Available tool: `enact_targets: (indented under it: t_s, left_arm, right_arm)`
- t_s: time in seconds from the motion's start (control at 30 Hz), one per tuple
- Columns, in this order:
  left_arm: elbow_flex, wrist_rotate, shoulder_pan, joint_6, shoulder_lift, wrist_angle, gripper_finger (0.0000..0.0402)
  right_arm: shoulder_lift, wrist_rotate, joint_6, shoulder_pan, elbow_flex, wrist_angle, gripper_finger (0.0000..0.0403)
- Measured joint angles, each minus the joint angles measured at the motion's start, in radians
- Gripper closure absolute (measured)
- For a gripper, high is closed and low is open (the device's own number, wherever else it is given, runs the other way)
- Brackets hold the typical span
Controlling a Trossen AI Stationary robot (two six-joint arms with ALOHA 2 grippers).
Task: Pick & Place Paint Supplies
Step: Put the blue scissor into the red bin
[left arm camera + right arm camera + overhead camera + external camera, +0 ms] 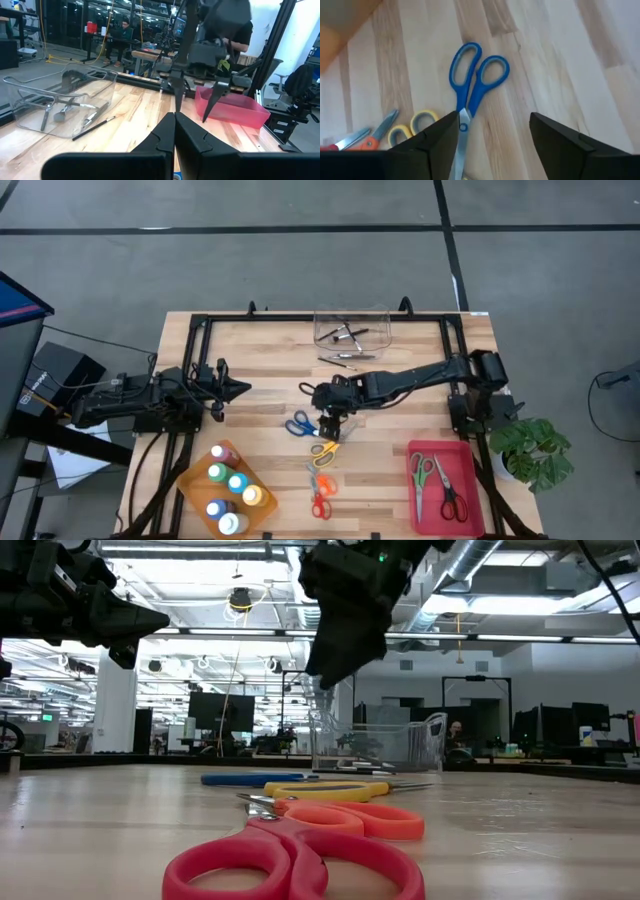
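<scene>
Blue scissors [472,85] lie flat on the surface [400,420] near its middle, closed, directly under the right claw [495,131]. That claw is spread wide and empty, hovering above the pivot, handles pointing away from the wrist camera. I'd judge them light, rigid, thin and low-profile, with slick plastic loops and metal blades, so likely to skate or spin if you pinch off-centre. Best hold looks like across the narrow neck just behind the pivot, fingers straddling the blades' line; you need to come right down to the wood.

Around: yellow scissors [324,449] sit just beside, at about 5 o'clock from the blue pair in the high view, then orange scissors [320,480] and red scissors [320,506] further toward 6. Blue and yellow tips look close; whether they touch, can't tell. Watch that a finger doesn't nudge the yellow pair.

Red tray [470,490] at 4 o'clock already holds two pairs. Clear bin [385,320] at 12 holds brushes, with one brush [345,358] loose in front of it. Paint bottles [230,485] sit in the orange tray at 7.

Left claw [240,388] is pressed together, empty, parked at 9 o'clock, well apart.
</scene>
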Motion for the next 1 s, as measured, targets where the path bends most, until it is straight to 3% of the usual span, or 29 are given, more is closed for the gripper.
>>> enact_targets:
  t_s: [0.67,1.0]
  left_arm:
    - [0.0,0.0,0.0,0.0,0.0,0.0,0.0402]
    - [0.0,0.0,0.0,0.0,0.0,0.0,0.0401]
  right_arm:
    - [0.0,-0.006,-0.004,0.018,-0.148,0.177,0.017]
    - [0.035,-0.005,-0.011,0.044,-0.148,0.226,0.0171]
